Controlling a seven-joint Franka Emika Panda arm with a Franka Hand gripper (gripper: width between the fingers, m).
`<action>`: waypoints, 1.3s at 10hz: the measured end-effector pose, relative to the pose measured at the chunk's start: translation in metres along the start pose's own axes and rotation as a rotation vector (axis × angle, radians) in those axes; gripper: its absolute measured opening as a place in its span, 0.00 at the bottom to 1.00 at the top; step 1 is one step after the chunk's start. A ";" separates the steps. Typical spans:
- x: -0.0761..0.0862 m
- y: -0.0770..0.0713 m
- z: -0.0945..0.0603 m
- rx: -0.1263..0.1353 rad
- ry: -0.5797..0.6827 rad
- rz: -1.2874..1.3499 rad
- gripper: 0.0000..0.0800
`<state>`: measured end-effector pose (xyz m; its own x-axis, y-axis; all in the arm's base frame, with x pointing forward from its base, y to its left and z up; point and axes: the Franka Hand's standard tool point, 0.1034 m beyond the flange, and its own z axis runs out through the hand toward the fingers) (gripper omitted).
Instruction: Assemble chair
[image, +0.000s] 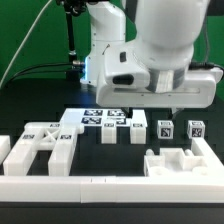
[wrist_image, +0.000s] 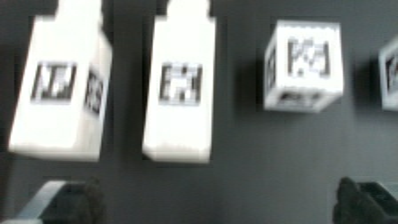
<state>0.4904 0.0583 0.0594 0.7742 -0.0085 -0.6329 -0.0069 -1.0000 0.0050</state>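
The pincer (wrist_image: 217, 203) is hanging spread wide and empty, with the long tagged block (wrist_image: 182, 85) beside the cube (wrist_image: 302, 65) lying just ahead, lengthwise square to the finger line.

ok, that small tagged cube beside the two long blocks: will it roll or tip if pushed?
Rolling seems unlikely: the cube has flat faces and rests on one. It looks squat, so a low push would probably slide it rather than tip it. The matte, chunky plastic suggests a stiff part; the open claw should pinch it without flexing.
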 end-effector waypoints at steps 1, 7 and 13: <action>0.001 0.001 0.001 -0.002 -0.048 0.002 0.81; 0.003 -0.011 0.039 -0.027 -0.199 -0.007 0.81; 0.001 -0.007 0.044 -0.030 -0.232 -0.004 0.81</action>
<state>0.4631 0.0651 0.0248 0.6077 -0.0073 -0.7941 0.0177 -0.9996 0.0227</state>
